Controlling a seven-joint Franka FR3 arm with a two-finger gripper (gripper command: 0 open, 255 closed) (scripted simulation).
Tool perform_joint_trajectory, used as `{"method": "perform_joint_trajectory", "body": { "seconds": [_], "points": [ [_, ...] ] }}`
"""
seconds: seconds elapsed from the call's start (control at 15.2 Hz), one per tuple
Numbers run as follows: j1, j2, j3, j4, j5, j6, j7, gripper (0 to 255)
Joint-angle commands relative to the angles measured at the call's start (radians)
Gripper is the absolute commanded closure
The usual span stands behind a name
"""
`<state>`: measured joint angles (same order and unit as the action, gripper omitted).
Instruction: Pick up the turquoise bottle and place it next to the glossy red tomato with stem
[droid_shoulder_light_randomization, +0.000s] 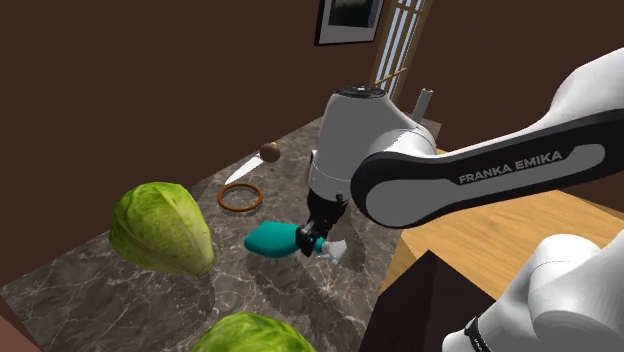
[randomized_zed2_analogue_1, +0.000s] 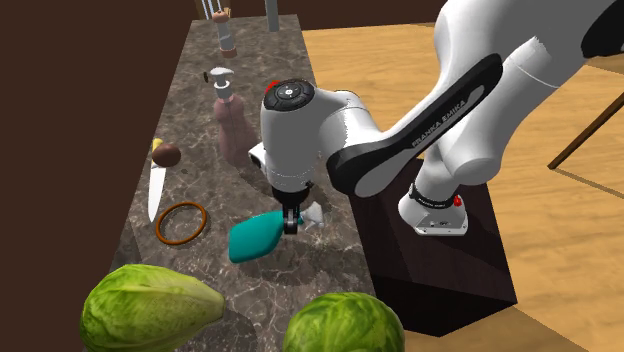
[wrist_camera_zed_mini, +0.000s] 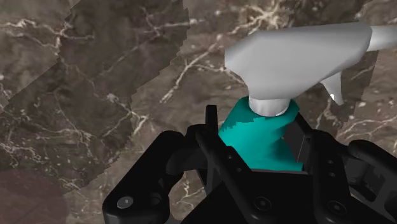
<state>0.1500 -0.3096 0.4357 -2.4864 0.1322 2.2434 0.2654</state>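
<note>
The turquoise bottle (droid_shoulder_light_randomization: 270, 240) has a pale grey trigger spray head (wrist_camera_zed_mini: 299, 60) and lies nearly flat, low over the dark marble counter (droid_shoulder_light_randomization: 120, 290). My black gripper (droid_shoulder_light_randomization: 315, 240) points down at it and is shut on its neck just below the spray head. In the wrist view the turquoise neck (wrist_camera_zed_mini: 251, 130) is clasped between the two fingers of the gripper (wrist_camera_zed_mini: 257, 137). In the second exterior view the bottle (randomized_zed2_analogue_1: 255, 238) tilts away from the gripper (randomized_zed2_analogue_1: 292, 222) toward that view's lower left. I cannot tell whether its body touches the counter.
Two green cabbages (randomized_zed2_analogue_1: 150, 305) (randomized_zed2_analogue_1: 345, 322) sit at the counter's near end. An orange ring (randomized_zed2_analogue_1: 182, 222), a knife (randomized_zed2_analogue_1: 155, 190) and a small brown ball (randomized_zed2_analogue_1: 166, 155) lie beyond the bottle. A brownish dispenser bottle (randomized_zed2_analogue_1: 232, 125) stands farther back. The counter's edge drops to wooden floor (randomized_zed2_analogue_1: 560, 260).
</note>
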Motion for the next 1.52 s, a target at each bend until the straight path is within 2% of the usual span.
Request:
{"method": "perform_joint_trajectory", "body": {
  "seconds": [0.0,1.25,1.45],
  "points": [
    [0.002,-0.016,-0.005,0.014,0.003,-0.030,-0.004,255],
    [0.002,-0.103,-0.045,0.198,0.008,-0.299,-0.022,255],
    [-0.018,-0.141,-0.105,0.158,-0.001,-0.301,-0.100,255]
  ]
}}
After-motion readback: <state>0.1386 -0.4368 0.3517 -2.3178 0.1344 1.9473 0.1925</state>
